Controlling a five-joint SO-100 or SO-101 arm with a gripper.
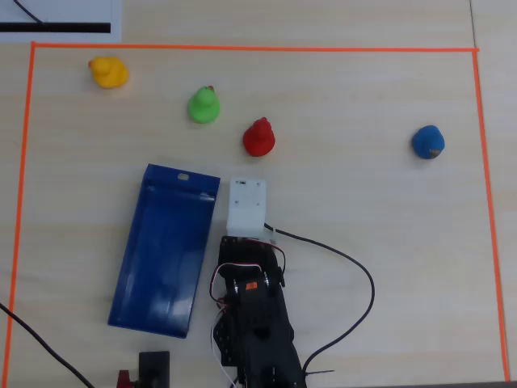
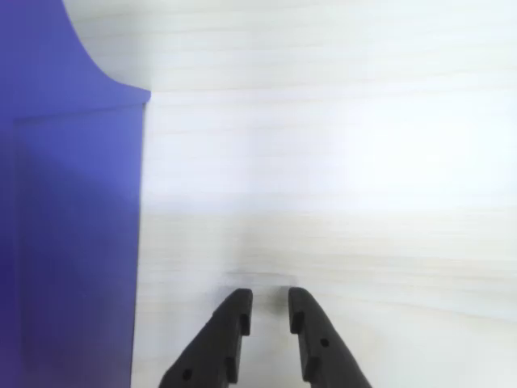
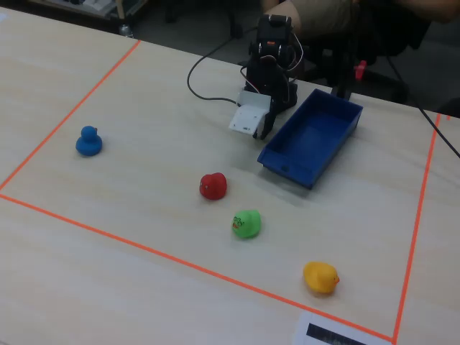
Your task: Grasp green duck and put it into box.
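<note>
Claw (image 2: 269, 305) fingers stand slightly parted and empty over bare surface (image 2: 339, 178) in the wrist view, no duck visible. Overhead, the green duck (image 1: 203, 105) lies toward 11 o'clock from the folded arm, beyond the box (image 1: 166, 250). The fixed view shows the duck well apart.
</note>
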